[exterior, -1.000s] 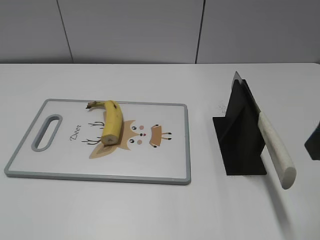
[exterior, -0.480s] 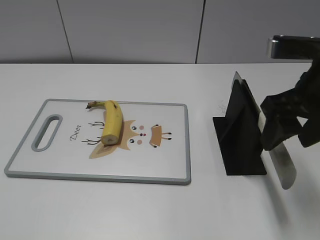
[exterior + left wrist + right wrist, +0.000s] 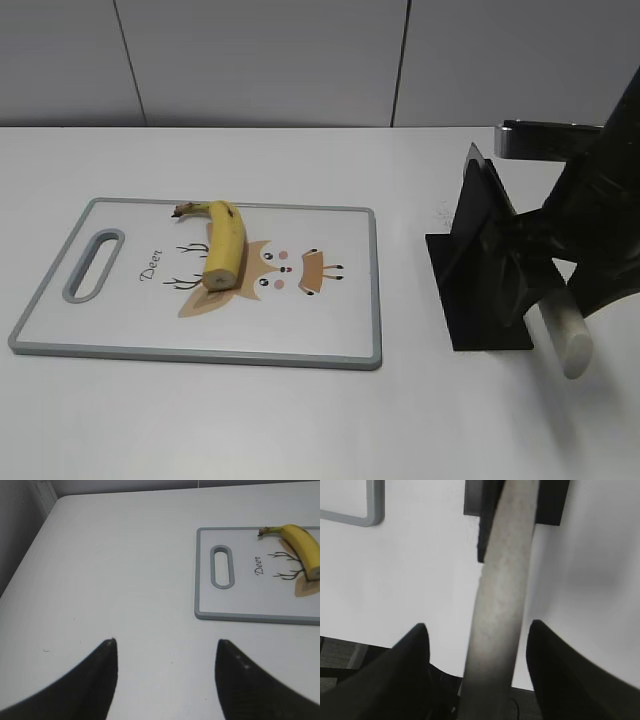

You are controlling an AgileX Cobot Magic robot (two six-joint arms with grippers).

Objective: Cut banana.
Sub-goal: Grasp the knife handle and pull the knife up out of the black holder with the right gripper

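Note:
The banana is short, yellow and unpeeled, lying on a white cutting board with a grey rim and a deer print, left of centre; it also shows in the left wrist view. A knife with a pale handle rests in a black stand on the right. My right gripper is open, its fingers on either side of the knife handle with gaps on both sides. My left gripper is open and empty over bare table, left of the board.
The cutting board's handle slot is at its left end. The table's front edge lies just under the right gripper. A grey panelled wall runs behind the white table.
My right arm has come in from the right edge and moved down over the knife handle, now straddling it. The banana, board and stand have not moved.

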